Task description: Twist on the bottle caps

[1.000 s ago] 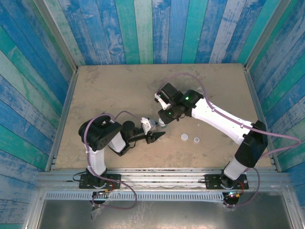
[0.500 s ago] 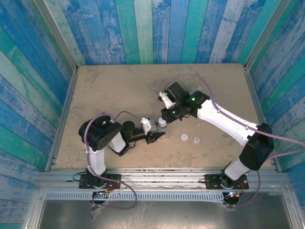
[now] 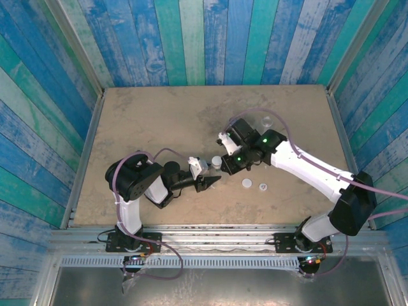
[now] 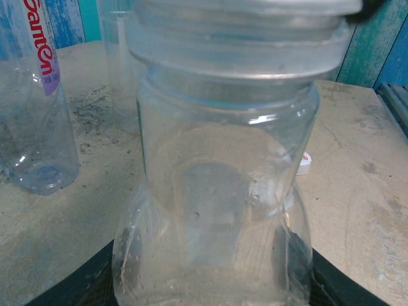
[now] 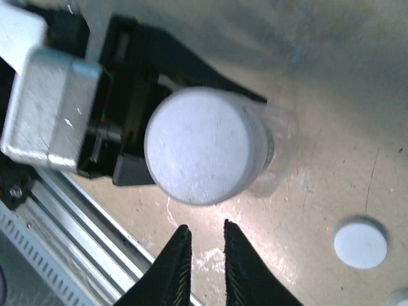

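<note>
A small clear bottle point(image 4: 217, 191) stands upright between the black fingers point(image 4: 73, 284) of my left gripper point(image 3: 209, 181), which is shut on its lower body. A white bottle cap point(image 5: 197, 145) sits on its neck, and from above this cap point(image 3: 217, 162) shows just past the left fingertips. My right gripper point(image 5: 205, 239) hovers beside and above that cap, shut, with nothing between its fingers and not touching it. From above, the right gripper point(image 3: 231, 167) is just right of the bottle. Two loose caps point(image 3: 247, 183) point(image 3: 262, 187) lie flat on the table to the right.
A bottle with a pink-purple label point(image 4: 38, 95) and another clear bottle point(image 4: 118, 64) stand behind the held one. A clear bottle point(image 3: 268, 120) stands at the back right. The table's near edge and metal rail point(image 5: 38, 210) run close in front of the left gripper.
My right gripper has drawn away from the capped bottle toward the right and closed its fingers. The left gripper and its bottle have stayed put.
</note>
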